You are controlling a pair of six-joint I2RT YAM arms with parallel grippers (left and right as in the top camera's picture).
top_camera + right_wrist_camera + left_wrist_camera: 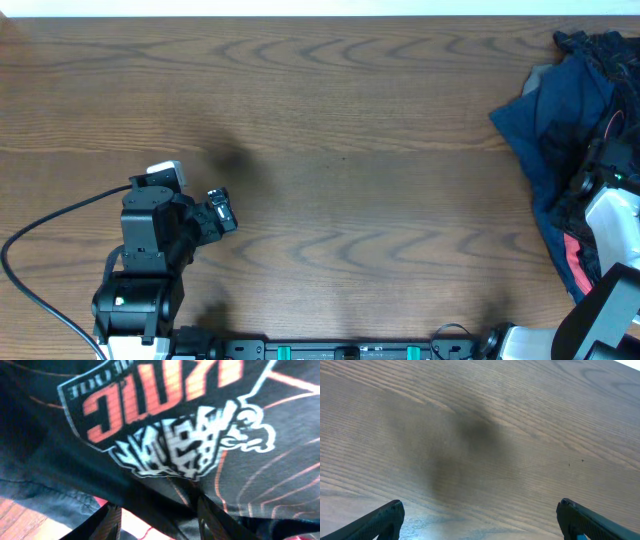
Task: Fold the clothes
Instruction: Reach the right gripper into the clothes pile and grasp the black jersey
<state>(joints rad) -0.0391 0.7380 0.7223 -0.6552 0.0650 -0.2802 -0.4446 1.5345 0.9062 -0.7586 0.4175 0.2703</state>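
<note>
The clothes lie in a pile at the table's right edge: a navy garment (545, 120), black fabric (610, 50) at the top, a coral-red piece (578, 262) lower down. My right arm (610, 215) reaches into the pile, and its fingers are hidden from overhead. In the right wrist view the black jersey (165, 425) with orange lines and orange-and-white lettering fills the frame. My right gripper (156, 512) has its fingers apart, with a fold of the jersey lying between them. My left gripper (220, 210) is open and empty over bare wood (480, 520).
The wooden table (340, 130) spans the view, with its far edge along the top. The left arm's base and black cable (50, 225) sit at the front left. A strip of coral-red fabric (150, 527) shows under the jersey.
</note>
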